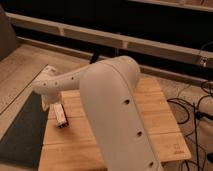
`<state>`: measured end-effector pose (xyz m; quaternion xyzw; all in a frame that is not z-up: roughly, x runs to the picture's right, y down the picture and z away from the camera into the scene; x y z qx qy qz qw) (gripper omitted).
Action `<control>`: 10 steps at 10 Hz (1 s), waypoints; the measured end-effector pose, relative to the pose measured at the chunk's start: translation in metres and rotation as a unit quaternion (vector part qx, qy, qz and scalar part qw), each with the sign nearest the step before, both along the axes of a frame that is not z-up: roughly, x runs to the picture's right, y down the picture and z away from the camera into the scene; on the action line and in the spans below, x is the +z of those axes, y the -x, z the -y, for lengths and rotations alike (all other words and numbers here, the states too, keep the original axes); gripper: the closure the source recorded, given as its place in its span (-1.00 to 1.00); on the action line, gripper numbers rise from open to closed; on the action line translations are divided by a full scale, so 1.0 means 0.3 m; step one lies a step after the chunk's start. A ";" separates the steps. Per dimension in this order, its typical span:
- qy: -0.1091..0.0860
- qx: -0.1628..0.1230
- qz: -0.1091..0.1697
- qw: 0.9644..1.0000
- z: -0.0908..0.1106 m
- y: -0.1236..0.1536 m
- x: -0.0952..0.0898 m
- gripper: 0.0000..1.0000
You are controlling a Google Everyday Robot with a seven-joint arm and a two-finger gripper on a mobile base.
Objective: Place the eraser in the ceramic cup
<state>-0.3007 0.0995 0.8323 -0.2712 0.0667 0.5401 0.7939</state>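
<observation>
The eraser (61, 115) is a small white block with a dark end. It lies flat near the left edge of the wooden table (165, 125). My white arm (107, 100) reaches across the table from the right. My gripper (48, 103) hangs at the arm's left end, just left of and above the eraser. The green ceramic cup is hidden behind the arm.
A dark mat (22, 135) lies on the floor left of the table. Black cables (196, 116) trail on the floor to the right. A dark wall with pale rails (100, 37) runs behind the table.
</observation>
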 end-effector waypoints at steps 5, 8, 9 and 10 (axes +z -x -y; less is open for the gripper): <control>0.025 -0.008 -0.033 0.999 -0.095 -0.006 0.083 -0.30; 0.029 -0.007 -0.056 0.998 -0.118 -0.024 0.115 -0.30; 0.028 -0.008 -0.065 0.997 -0.127 -0.029 0.124 -0.30; 0.029 -0.008 -0.071 0.997 -0.135 -0.034 0.131 -0.30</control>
